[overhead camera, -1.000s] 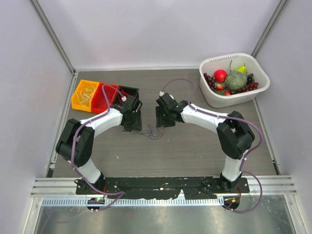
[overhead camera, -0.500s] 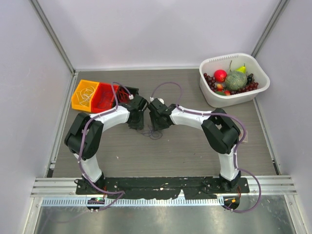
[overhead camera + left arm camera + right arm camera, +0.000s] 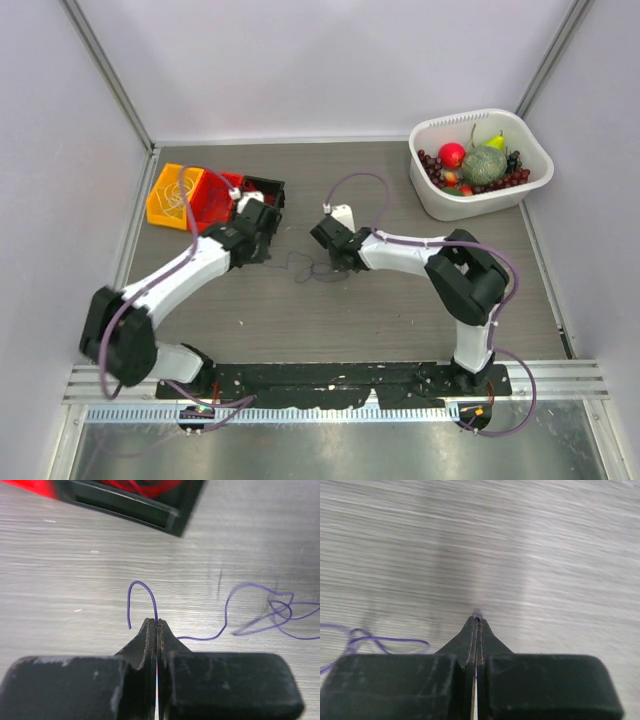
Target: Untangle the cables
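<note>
Underfoot, so to speak, is a grey wood-grain tabletop (image 3: 400, 310), boxed in by pale lilac walls (image 3: 330, 60) with bare metal corner posts (image 3: 110, 75); both arm bases sit on a black base plate (image 3: 330, 378) at six o'clock in the top view. At ten o'clock on the table stand an orange plastic bin (image 3: 158, 196), a red plastic bin (image 3: 215, 205) and a black plastic bin (image 3: 120, 507) in a row. At two o'clock is a white plastic basket (image 3: 470, 205) of mixed fruit (image 3: 484, 165).

The thin purple cables (image 3: 278, 609) lie on the wood near the table's middle, between the two wrists. The left gripper (image 3: 157, 622) has its jaws pressed together on one strand, which arches up in a small hook at twelve o'clock of the fingertips. From the fingertips the strand also runs off toward three o'clock into a loose knot of loops. The right gripper (image 3: 476, 617) is likewise pinched tight, a speck of purple showing at its tips, with a flat loop of wire lying at eight o'clock.

From above, the left forearm covers part of the red bin and the black bin. The left wrist view cuts the black bin off at the top edge, leaving only red strands inside it. The right wrist view is blurred, and the wire there runs off the left border.
</note>
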